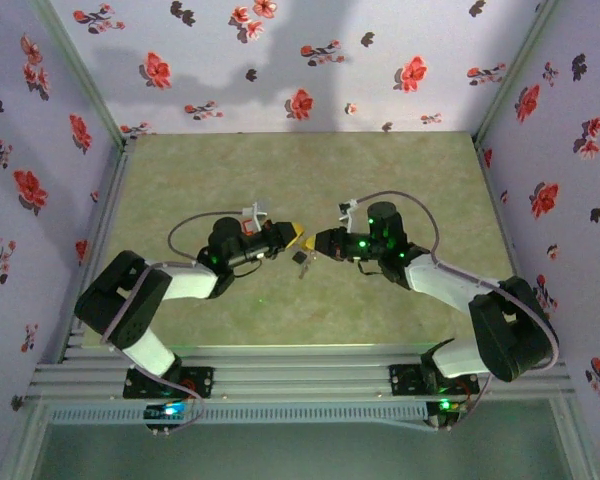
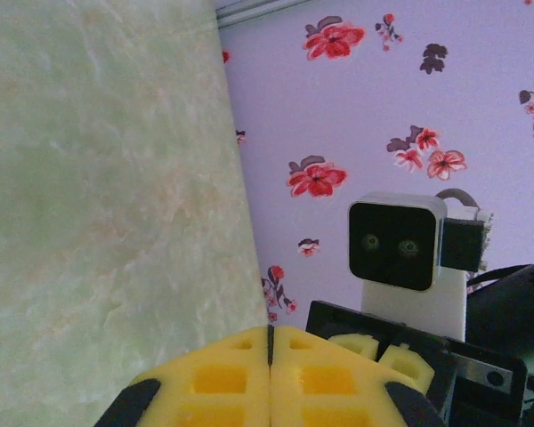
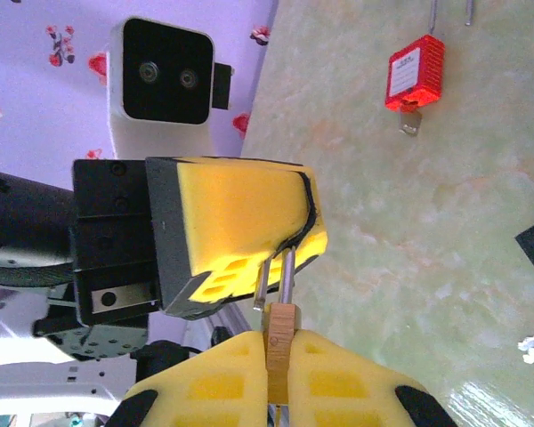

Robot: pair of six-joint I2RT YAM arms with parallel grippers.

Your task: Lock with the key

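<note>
- The two arms meet nose to nose over the middle of the bench (image 1: 400, 180), with the left pincer (image 1: 292, 236) just beside the right pincer (image 1: 318, 243).
- The right pincer is pressed together on a brass padlock (image 3: 279, 334). Its yellow pads (image 3: 205, 387) pinch the body from both sides.
- The shackle (image 3: 286, 276) of this padlock points away from the right pincer, and its two rods go up into the seam of the left pincer.
- The left pincer is closed on the shackle. In its own wrist view the pads (image 2: 214, 378) touch along one thin line.
- The padlock is held up in the air between both pincers, not resting on the bench.
- A small dark thing (image 1: 302, 263) is just below the meeting point — I cannot tell if it is the key.
- A red padlock (image 3: 416, 71) lies flat on the bench, well apart from the pincers.
</note>
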